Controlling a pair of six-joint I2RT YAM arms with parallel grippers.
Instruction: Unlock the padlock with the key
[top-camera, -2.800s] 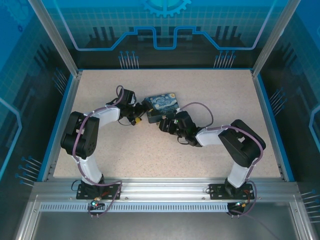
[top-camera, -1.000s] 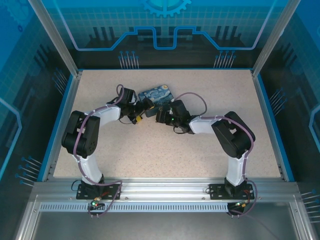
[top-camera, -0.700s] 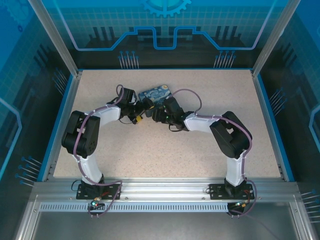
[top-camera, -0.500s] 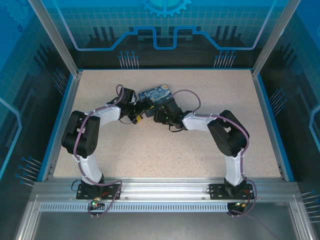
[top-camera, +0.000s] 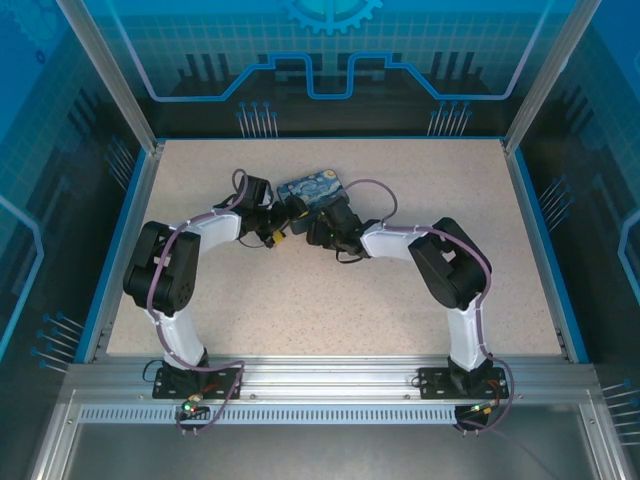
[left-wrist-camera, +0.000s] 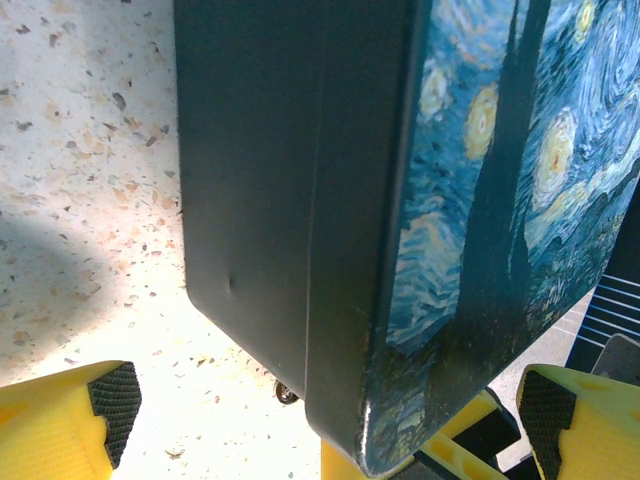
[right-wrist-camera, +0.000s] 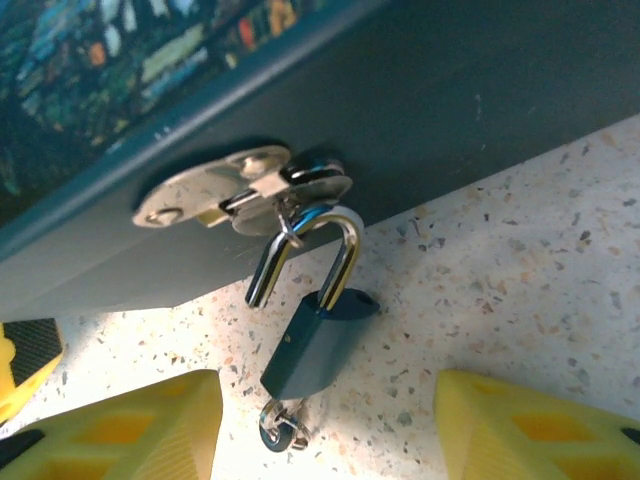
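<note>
Two yellow fingers (right-wrist-camera: 130, 430) of the right gripper (right-wrist-camera: 325, 405) stand apart at the near edge of its wrist view, holding nothing. Between them, on the speckled table (right-wrist-camera: 520, 270), lies the key (right-wrist-camera: 283, 428), a tiny metal piece at the bottom end of the padlock (right-wrist-camera: 315, 350); whether it sits in the keyhole cannot be told. That dark blue body slants up and away from the fingers, closer to the left-hand finger than to the right-hand one, and touches neither. Its silver shackle (right-wrist-camera: 340, 235) hooks through a metal hasp (right-wrist-camera: 235, 190) on the dark side wall of the painted box (right-wrist-camera: 480, 110). One shackle leg enters the body; the other ends just clear of it.

Seen from the left wrist, the left gripper (left-wrist-camera: 320, 420) has its fingers (left-wrist-camera: 70, 425) spread wide, with a rounded corner of the box (left-wrist-camera: 300, 200) between them.

From above, both grippers meet at the near edge of the box (top-camera: 315, 190), left gripper (top-camera: 283, 226) on its left, right gripper (top-camera: 316, 229) beside it, mid-table.
</note>
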